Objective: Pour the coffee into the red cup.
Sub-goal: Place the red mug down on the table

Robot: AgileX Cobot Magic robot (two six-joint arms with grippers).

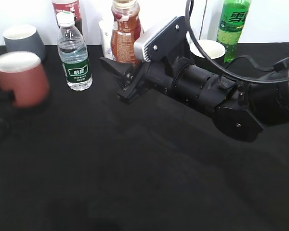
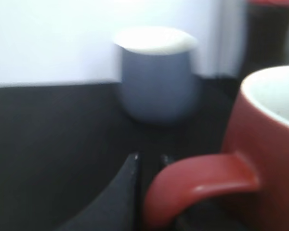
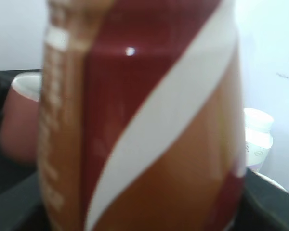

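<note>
Coffee bottle point(image 1: 125, 36) upright at twelve o'clock held above black cloth table point(image 1: 135, 183), water bottle point(image 1: 75, 57) at its nine o'clock, green soda bottle point(image 1: 233, 24) and white-lined dark cup point(image 1: 207, 50) at three o'clock, white wall behind. Right gripper point(image 1: 120, 77) closed on the bottle, holding it, label filling its camera. Red cup point(image 1: 21, 77) at far ten o'clock, grey cup point(image 1: 23, 41) behind it; left gripper point(image 2: 149, 192) at the handle, gripping it.

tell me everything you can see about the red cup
The red cup is a rounded brick-red mug, ceramic by its look, with an off-white inside and a thick curved handle. It appears upright at the far left of the black table, in front of the grey cup. No liquid shows in the visible part of its inside. The left gripper's dark jaws sit at the handle and grip it.
</note>
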